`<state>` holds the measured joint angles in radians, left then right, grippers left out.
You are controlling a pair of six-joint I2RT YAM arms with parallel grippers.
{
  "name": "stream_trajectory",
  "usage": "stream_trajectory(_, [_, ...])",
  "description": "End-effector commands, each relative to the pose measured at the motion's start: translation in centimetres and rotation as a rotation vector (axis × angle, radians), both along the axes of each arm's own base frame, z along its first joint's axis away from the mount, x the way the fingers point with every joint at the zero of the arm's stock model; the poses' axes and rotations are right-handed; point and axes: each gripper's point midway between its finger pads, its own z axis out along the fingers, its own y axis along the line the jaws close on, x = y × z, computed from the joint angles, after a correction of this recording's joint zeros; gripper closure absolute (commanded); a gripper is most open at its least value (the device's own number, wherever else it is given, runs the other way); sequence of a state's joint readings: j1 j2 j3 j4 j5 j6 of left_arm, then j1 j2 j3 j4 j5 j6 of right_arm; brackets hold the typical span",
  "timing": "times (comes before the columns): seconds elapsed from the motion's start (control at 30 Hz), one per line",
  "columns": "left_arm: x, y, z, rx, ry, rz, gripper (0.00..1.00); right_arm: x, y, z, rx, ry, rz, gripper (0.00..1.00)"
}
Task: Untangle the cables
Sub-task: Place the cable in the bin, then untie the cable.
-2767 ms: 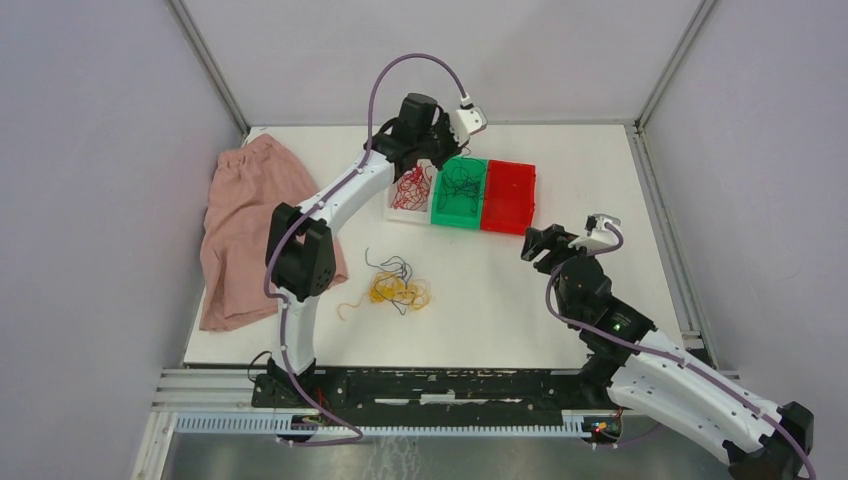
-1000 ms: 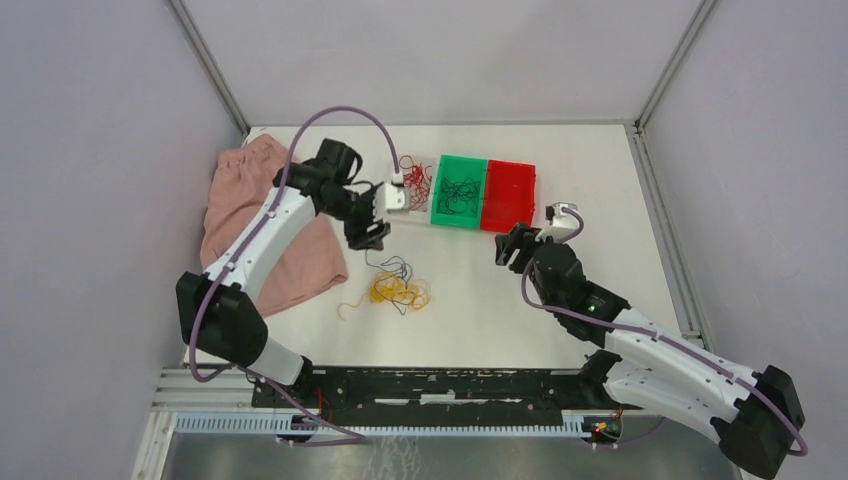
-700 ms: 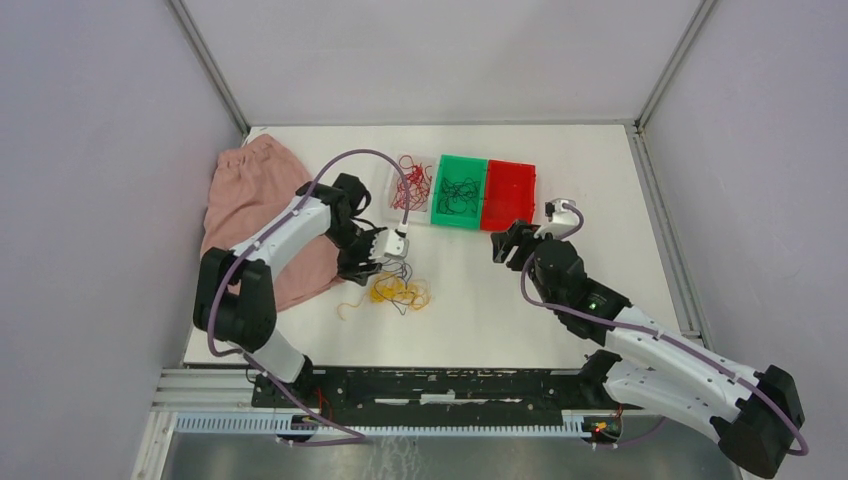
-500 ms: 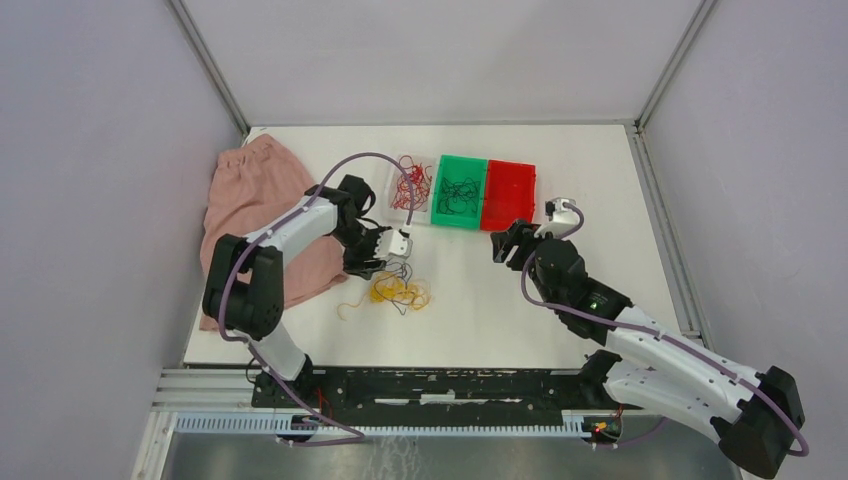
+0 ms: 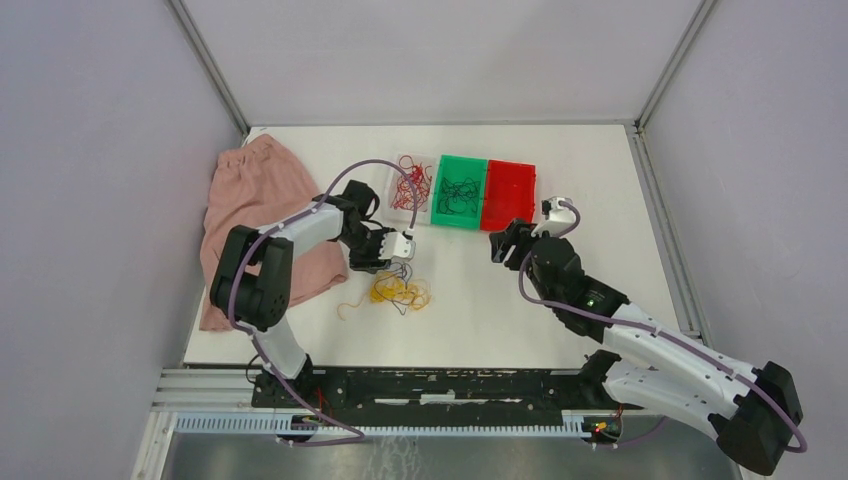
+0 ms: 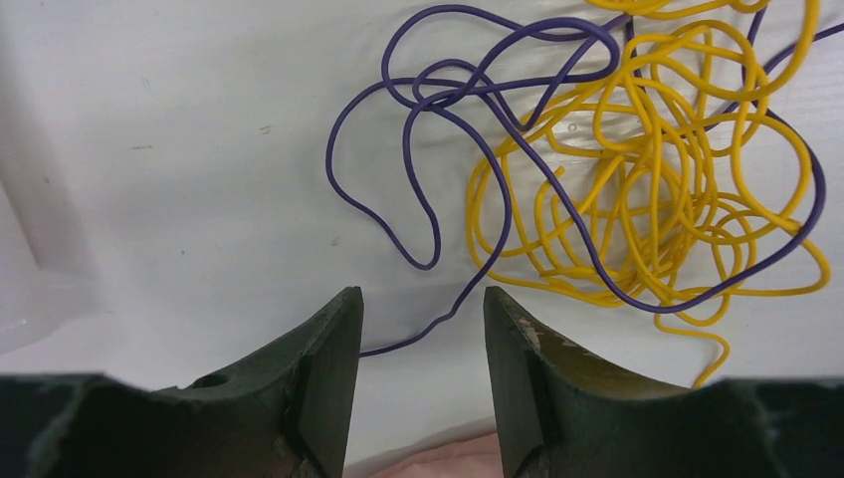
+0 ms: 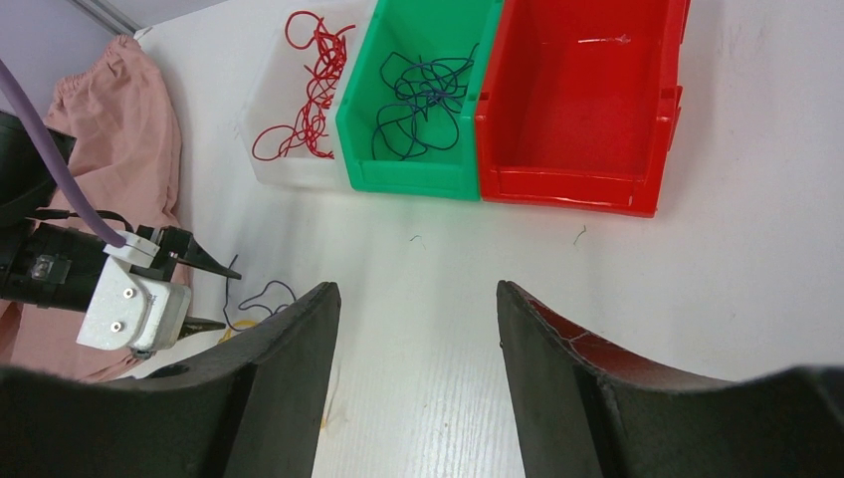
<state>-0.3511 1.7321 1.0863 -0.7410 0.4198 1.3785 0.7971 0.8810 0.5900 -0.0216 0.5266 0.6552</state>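
- My left gripper [image 6: 423, 309] hangs low with its jaws apart and nothing in them. It is at the side of the tangle [image 5: 398, 292] nearest the cloth [image 5: 240, 215].
- That tangle of yellow wires [image 6: 647, 189] and purple wire [image 6: 430, 265] lies left of the table's middle, toward the near edge. Other cables already sit in the clear bin [image 7: 289, 174] and green bin [image 7: 408, 174] toward the far edge.
- I judge purple is next, so I should pinch its free loop, which lies apart from the yellow.
- I should lift slowly, drawing away from the yellow, and stop if yellow rises too.
- My right gripper [image 7: 418, 299], also spread and empty, hovers near the red bin [image 7: 567, 189]. It could pin the yellow down.
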Motion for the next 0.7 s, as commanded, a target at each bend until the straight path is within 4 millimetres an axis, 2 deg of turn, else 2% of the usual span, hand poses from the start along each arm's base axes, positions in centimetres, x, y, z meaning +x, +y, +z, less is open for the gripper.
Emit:
stream_trajectory(0.0, [1.0,-0.6,-0.2,-0.006,-0.039,-0.045,0.47,0.5,0.6,2.8,0.057,-0.043,-0.002,0.35])
stream_trajectory(0.13, [0.0,-0.2,-0.9,0.003,-0.013,-0.069,0.52,0.5,0.4,2.8,0.054,-0.042,-0.012,0.36])
stream_trajectory(0.27, [-0.5,0.1,-1.1,0.015,-0.009,-0.069,0.67,0.6,0.4,2.9,0.056,-0.042,-0.014,0.36])
stream_trajectory(0.37, [-0.4,0.3,-0.3,0.019,-0.032,-0.056,0.78,0.7,0.6,3.0,0.054,-0.041,-0.012,0.36])
stream_trajectory(0.43, [0.1,0.3,0.9,0.010,-0.052,-0.024,0.86,0.7,0.6,3.0,0.054,-0.041,-0.012,0.36])
stream_trajectory(0.53, [0.9,0.1,3.4,-0.007,-0.083,0.028,0.89,0.8,0.8,3.1,0.060,-0.043,-0.006,0.37])
stream_trajectory(0.63, [1.6,-0.5,6.9,-0.046,-0.122,0.069,0.91,0.9,1.2,3.2,0.069,-0.042,0.006,0.37])
stream_trajectory(0.67, [2.1,-0.9,8.6,-0.073,-0.141,0.094,0.92,0.8,1.4,3.3,0.074,-0.045,0.013,0.37])
